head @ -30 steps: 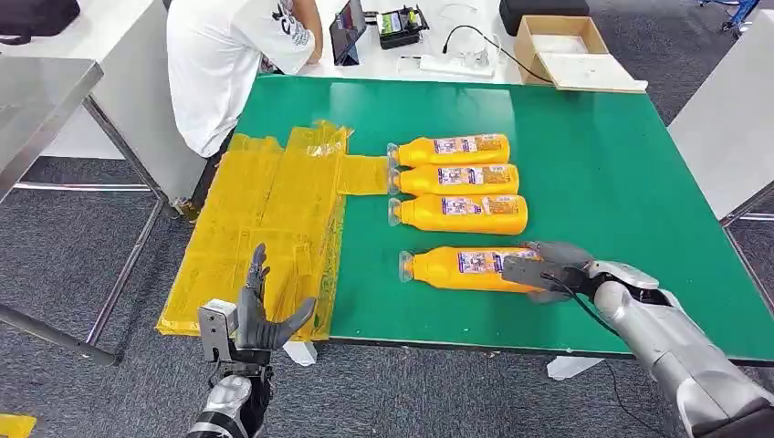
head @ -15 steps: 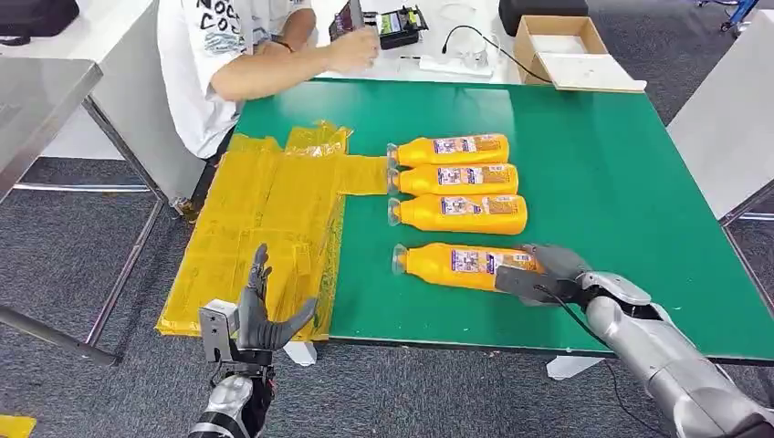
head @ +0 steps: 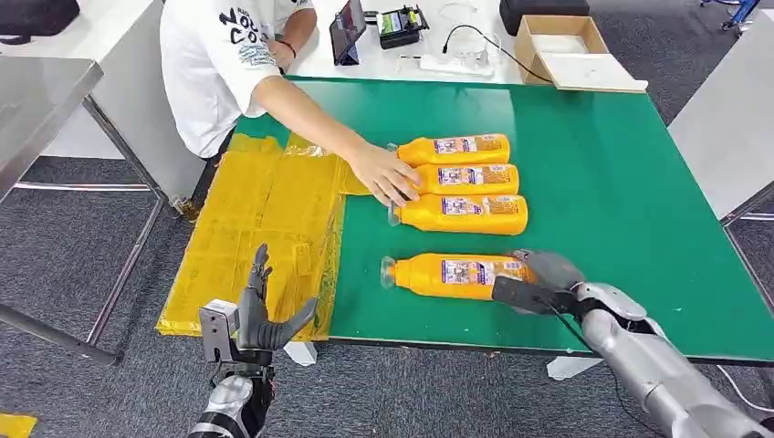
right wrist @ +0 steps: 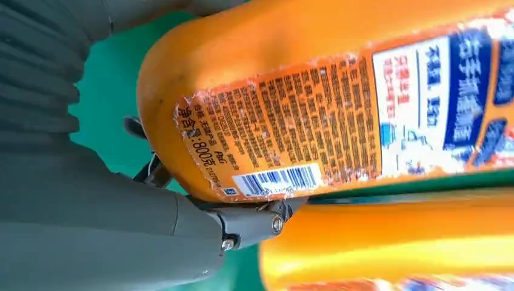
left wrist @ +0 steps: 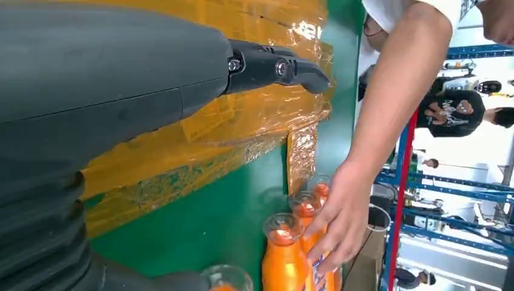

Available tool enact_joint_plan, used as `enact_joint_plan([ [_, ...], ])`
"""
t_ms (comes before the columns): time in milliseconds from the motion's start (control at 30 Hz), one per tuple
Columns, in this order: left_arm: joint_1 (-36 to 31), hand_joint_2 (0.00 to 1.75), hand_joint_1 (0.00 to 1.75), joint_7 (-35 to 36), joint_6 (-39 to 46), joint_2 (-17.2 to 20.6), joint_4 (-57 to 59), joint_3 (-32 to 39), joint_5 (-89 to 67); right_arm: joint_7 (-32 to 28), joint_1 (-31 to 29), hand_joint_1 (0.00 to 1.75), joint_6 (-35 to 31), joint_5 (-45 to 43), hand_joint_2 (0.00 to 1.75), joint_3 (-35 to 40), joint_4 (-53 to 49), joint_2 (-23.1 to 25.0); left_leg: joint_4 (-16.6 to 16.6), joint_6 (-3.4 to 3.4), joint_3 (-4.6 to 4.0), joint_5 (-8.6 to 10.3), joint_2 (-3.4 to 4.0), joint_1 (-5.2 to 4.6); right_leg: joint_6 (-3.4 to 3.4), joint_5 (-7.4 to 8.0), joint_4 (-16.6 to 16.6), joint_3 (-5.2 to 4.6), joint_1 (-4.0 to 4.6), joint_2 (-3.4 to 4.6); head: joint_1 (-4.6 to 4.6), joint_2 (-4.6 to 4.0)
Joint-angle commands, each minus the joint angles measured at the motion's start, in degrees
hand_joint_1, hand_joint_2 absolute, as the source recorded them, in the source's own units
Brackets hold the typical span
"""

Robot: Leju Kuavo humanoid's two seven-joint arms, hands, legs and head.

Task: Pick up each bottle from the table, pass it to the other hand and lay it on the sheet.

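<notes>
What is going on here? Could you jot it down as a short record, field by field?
Table: green top
Sheet: yellow plastic sheet on the table's left side
Bottles: four orange bottles lying on their sides, none on the sheet
Nearest bottle: gripped at its base end by the right hand
Left hand: open, holding nothing, near the sheet's front edge
Person: a person's hand rests on the caps of the row of three bottles

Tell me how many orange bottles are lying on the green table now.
4. Three lie side by side mid-table: far bottle, middle bottle under a person's hand, near bottle. The fourth bottle lies apart, gripped at its base by the right hand.
</notes>
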Motion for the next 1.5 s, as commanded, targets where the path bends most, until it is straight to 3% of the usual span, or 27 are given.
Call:
enact_joint_plan([
  [33, -0.39, 1.75, 0.00, 1.54, -0.02, 0.96, -1.95, -0.07, 2.85, -10.19, 20.44, 1.75, -12.00, -3.32, 1.75, -25.61, -27.01, 13.99, -0.09, 0.02, 0.16, -0.08, 0.18, 0.07, -0.11, -0.03, -0.10, 0.13, 0.10, 0.08, 0.02, 0.00],
  [133, 0.08, 1.75, 0.00, 2.13, -0.52, 1.46, -4.10, -0.01, 5.55, -12.69, 23.74, 1.75, -15.43, -6.37, 1.75, -29.87, -31.98, 19.01, -0.22, 0.05, 0.58, -0.23, 0.41, 0.07, -0.27, -0.13, -0.14, 0.44, 0.15, 0.22, 0.00, 0.00],
  [167, 0.28, 1.75, 0.00, 2.56, -0.94, 1.65, -4.88, 0.05, 6.76, -13.51, 24.48, 1.75, -15.94, -7.52, 1.75, -30.94, -32.75, 19.98, -0.09, 0.02, 0.13, -0.11, 0.21, 0.09, -0.16, -0.06, -0.04, 0.08, 0.13, 0.10, 0.02, 0.00],
  [233, 0.65, 1.75, 0.00, 2.96, -1.34, 1.88, -6.05, 0.10, 8.09, -14.83, 25.38, 1.75, -16.91, -9.05, 1.75, -32.53, -33.46, 21.32, -0.11, 0.05, 0.22, -0.12, 0.19, 0.07, -0.18, -0.10, -0.03, 0.14, 0.11, 0.05, -0.02, 0.00],
  [600, 3.06, 1.75, 0.00, 4.61, -2.86, 2.65, -13.87, -0.35, 15.28, -17.37, 29.17, 1.75, -17.89, -11.35, 1.75, -36.46, -35.32, 24.82, -0.13, 0.08, 0.30, -0.15, 0.16, -0.01, -0.18, -0.14, -0.07, 0.24, 0.03, -0.01, 0.02, 0.00],
  [767, 1.34, 1.75, 0.00, 8.20, -14.86, 4.54, -14.39, -4.31, 23.19, -19.50, 28.17, 1.75, -15.28, -13.20, 1.75, -33.49, -28.13, 28.00, -0.16, 0.08, 0.36, -0.14, 0.22, 0.01, -0.18, -0.10, -0.12, 0.28, 0.07, 0.05, 0.02, 0.00],
  [933, -0.38, 1.75, 0.00, 9.92, -20.39, 5.37, -15.05, -7.67, 25.47, -22.03, 25.23, 1.75, -11.56, -17.05, 1.75, -29.92, -15.91, 32.70, -0.19, 0.06, 0.38, -0.09, 0.32, 0.08, -0.18, 0.00, -0.18, 0.27, 0.13, 0.17, 0.02, 0.00],
  [1500, -1.17, 1.75, 0.00, 11.39, -25.26, 6.50, -14.96, -12.05, 27.13, -22.03, 19.76, 1.75, -10.30, -19.83, 1.75, -24.51, -3.73, 36.32, -0.14, 0.05, 0.25, -0.06, 0.22, 0.04, -0.14, -0.04, -0.10, 0.16, 0.07, 0.07, 0.02, 0.00],
])
